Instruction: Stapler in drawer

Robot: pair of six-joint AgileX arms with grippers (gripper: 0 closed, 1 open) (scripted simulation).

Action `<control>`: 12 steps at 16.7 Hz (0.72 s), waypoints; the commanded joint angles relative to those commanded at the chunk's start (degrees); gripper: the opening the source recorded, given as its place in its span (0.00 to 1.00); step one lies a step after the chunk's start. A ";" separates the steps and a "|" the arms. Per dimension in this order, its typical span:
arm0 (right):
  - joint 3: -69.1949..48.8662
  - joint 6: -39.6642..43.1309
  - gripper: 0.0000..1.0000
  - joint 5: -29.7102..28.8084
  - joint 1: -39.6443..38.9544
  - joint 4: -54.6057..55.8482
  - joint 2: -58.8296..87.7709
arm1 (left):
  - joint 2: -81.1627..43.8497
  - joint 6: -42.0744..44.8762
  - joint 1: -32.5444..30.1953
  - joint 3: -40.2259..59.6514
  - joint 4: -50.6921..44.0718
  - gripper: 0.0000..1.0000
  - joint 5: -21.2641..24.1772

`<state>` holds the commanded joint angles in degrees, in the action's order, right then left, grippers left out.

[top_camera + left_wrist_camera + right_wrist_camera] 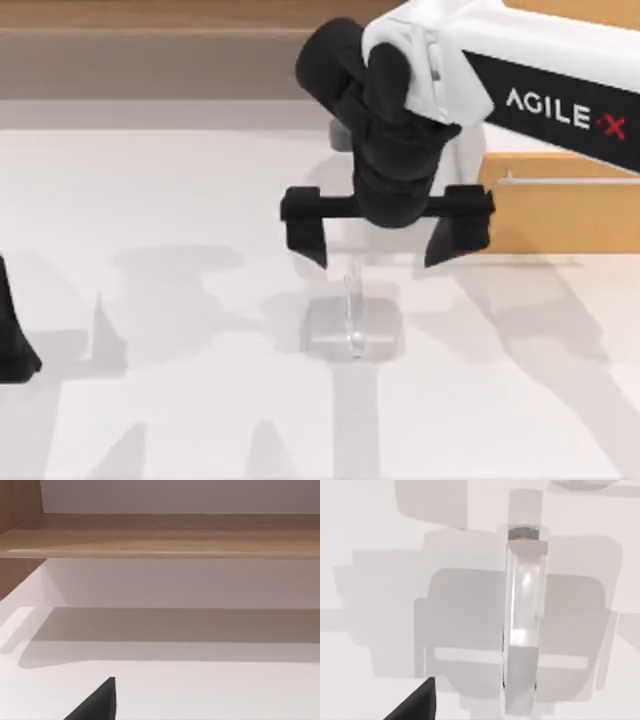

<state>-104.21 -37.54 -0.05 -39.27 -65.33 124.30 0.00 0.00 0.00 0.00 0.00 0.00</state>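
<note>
The right gripper hangs above the middle of the white bench, its two black fingers spread wide apart and grasping nothing. The stapler lies on the bench just below and between those fingertips, a narrow pale block resting over a grey shadow patch. In the right wrist view the stapler runs lengthwise down the bench, with one dark fingertip off to its side and apart from it. The drawer, with its orange-tan front and slim silver handle, sits at the right side of the bench, well apart from the stapler. The left arm is parked at the bench's left edge; whether its gripper is clenched or released cannot be told. The left wrist view faces the long brown wooden shelf.
</note>
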 joint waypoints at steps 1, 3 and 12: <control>-1.81 -0.65 1.00 0.00 -0.68 -1.14 2.19 | 0.00 0.00 0.00 0.00 0.00 1.00 0.00; -4.29 -1.55 1.00 0.00 -1.62 -2.69 5.11 | 0.00 0.00 0.00 0.00 0.00 1.00 0.00; -4.33 -1.78 1.00 -0.01 -1.88 -2.28 6.63 | 0.00 0.00 0.00 0.00 0.00 1.00 0.00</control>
<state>-108.54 -39.31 -0.06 -41.15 -67.61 130.93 0.00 0.00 0.00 0.00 0.00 0.00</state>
